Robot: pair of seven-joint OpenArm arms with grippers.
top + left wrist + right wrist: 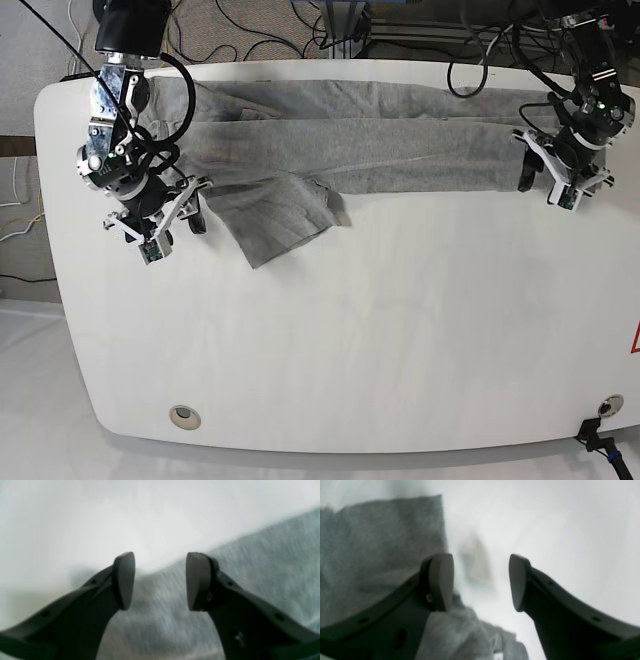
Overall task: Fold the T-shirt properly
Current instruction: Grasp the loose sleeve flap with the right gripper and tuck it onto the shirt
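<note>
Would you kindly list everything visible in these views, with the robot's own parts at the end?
T-shirt: one, heather grey, stretched in a long band across the far part of the table, one sleeve spread toward the middle.
Table: one, white, rounded corners, fills most of the base view.
Round inserts: two, metallic, near the table's front corners.
Cables: several, black, on the floor beyond the table.
Left hand: one, black, open, at the shirt's end.
Right hand: one, black, open, beside the sleeve.

Open right tool (pixel 481 582) beside T-shirt (pixel 382 535)
</note>
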